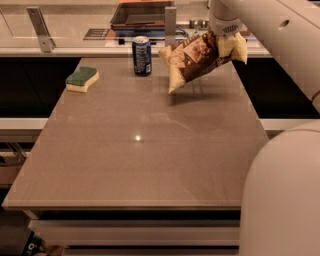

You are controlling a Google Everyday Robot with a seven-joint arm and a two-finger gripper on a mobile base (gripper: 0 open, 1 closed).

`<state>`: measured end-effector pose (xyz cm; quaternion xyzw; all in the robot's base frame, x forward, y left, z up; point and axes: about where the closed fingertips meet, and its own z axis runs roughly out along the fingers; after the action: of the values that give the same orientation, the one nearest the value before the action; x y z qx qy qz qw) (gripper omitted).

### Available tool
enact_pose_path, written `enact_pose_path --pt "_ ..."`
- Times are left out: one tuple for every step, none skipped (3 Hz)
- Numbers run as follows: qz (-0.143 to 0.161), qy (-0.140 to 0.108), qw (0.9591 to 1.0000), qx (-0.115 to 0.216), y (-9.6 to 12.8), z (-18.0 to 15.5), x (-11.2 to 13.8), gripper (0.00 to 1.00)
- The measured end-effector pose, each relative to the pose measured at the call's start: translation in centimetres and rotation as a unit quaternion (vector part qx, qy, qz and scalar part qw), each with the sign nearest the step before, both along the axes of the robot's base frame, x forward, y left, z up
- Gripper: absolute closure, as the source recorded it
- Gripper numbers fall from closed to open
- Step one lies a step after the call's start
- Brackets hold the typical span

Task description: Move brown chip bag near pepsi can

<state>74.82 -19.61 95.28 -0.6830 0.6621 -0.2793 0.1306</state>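
Observation:
The brown chip bag [197,59], dark brown with pale yellow ends, hangs tilted in the air over the far right part of the table [150,150], its lower end close to the surface. My gripper [223,31] holds it from above at its upper right part. The pepsi can [142,55], dark blue with a silver top, stands upright at the far edge of the table, a short way left of the bag's lower end, not touching it.
A green-and-yellow sponge [82,79] lies at the table's far left. A counter with a dark tray [142,15] and metal posts runs behind the table. My white arm [280,150] fills the right side of the view.

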Motion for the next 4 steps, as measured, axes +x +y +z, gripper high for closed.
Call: enact_pose_path --pt "0.008 -0.003 0.9999 -0.012 0.7 -1.8 1.9 1.0" --pt "0.017 -0.003 0.9997 -0.014 1.4 -3.4 3.1 1.0" --pt "0.017 -0.001 0.9997 -0.015 1.4 -3.7 3.1 0.75" --pt "0.017 0.001 0.9997 -0.016 1.4 -4.0 3.2 0.51"
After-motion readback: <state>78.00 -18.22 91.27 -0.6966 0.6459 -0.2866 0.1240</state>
